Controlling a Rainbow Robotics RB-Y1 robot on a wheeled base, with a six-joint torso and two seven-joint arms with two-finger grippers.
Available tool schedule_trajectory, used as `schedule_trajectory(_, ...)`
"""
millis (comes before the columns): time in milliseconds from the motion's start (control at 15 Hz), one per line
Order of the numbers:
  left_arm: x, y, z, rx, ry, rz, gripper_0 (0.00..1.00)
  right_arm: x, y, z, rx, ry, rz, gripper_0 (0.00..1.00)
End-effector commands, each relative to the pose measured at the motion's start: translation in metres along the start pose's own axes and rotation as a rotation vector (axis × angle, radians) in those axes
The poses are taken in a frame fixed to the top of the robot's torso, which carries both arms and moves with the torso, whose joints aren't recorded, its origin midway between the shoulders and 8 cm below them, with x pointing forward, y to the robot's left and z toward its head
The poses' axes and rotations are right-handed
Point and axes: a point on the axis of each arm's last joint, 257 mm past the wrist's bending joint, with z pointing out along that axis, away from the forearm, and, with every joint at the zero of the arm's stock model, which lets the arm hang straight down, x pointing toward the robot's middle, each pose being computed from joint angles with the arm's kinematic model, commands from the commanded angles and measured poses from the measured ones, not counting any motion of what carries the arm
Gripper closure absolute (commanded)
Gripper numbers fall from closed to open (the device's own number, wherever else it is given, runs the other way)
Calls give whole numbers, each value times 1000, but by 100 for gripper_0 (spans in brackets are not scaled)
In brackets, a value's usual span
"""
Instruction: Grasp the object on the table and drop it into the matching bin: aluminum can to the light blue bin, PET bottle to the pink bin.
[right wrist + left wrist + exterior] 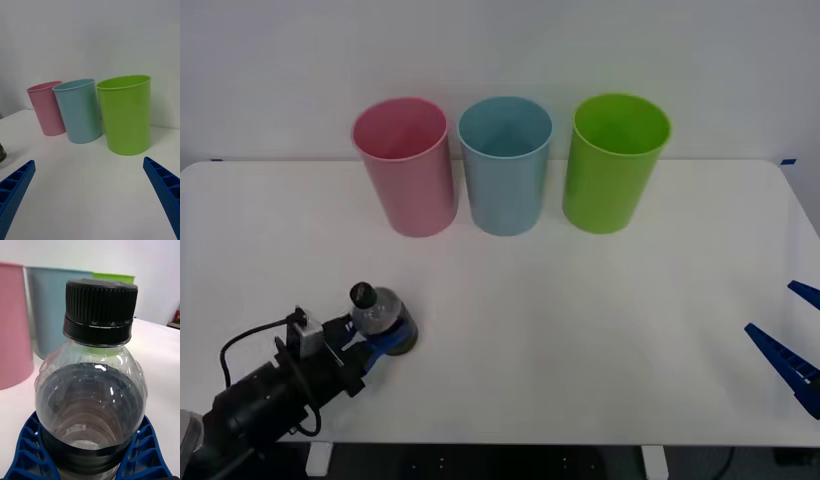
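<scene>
Lower left of the frame, the left gripper (385, 338) clamps its blue fingers (28, 444) around the PET bottle (377, 313) on the table (580, 330); the pink bin (405, 165) stands upper left. Right gripper (790, 345) waits at the right edge, fingers spread.

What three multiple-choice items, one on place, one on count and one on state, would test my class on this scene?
1. Where is the bottle?
A. in the pink bin
B. on the table near the robot's left
C. beside the green bin

2. How many bins stand on the table?
A. two
B. three
C. four

3. What is the left gripper doing?
A. closed around the bottle
B. hanging open over the bins
C. holding a can

Key: 1 B, the front view shows it near the table's left front. 2 B, a pink bin, a blue bin and a green bin. 3 A, blue fingers hug the bottle's lower body; the right gripper waits open at the right edge.
</scene>
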Motion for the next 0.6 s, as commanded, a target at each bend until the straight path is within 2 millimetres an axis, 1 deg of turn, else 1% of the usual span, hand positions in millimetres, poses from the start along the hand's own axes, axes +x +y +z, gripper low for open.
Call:
schedule_trajectory(67, -31, 10, -14, -53, -19, -39, 100, 0, 0, 0, 0, 0, 0, 0)
schedule_trajectory(133, -44, 14, -19, -69, -32, -51, 100, 0, 0, 0, 0, 0, 0, 0)
schedule_trajectory(333, -74, 23, -30, -97, -71, -91, 100, 0, 0, 0, 0, 0, 0, 0)
schedule_trajectory(600, -113, 37, -39, -122, -120, -148, 100, 0, 0, 0, 0, 0, 0, 0)
